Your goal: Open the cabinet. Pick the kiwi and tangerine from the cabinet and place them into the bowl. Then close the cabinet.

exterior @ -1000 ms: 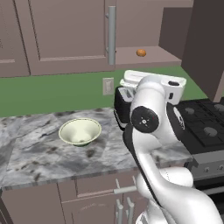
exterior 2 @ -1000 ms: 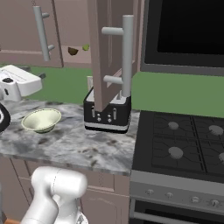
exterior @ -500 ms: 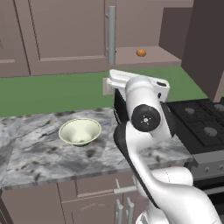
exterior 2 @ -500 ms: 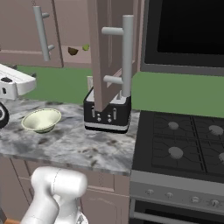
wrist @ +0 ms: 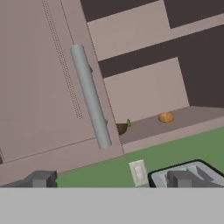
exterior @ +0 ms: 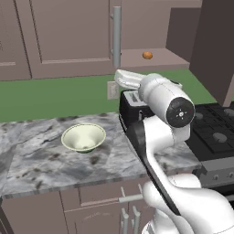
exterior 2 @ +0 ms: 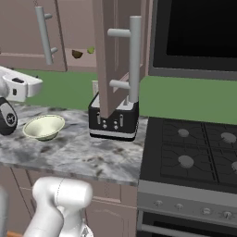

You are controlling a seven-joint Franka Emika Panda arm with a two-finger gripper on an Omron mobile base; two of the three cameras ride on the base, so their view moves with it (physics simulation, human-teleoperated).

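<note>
Cabinet (exterior 2: 115, 55) door's already swinging open, so it's heading into the picking step. Fingers (wrist: 41, 179) are spread wide, holding nothing. Tangerine (wrist: 166, 117) and what looks like the kiwi (wrist: 121, 128) are sitting on the shelf; bowl (exterior: 83, 137) is waiting on the tabletop (exterior: 41, 160). Next: reaching up for 1 fruit.

Tangerine (wrist: 166, 117) and kiwi (wrist: 121, 128) on open cabinet (wrist: 144, 94) shelf
</note>
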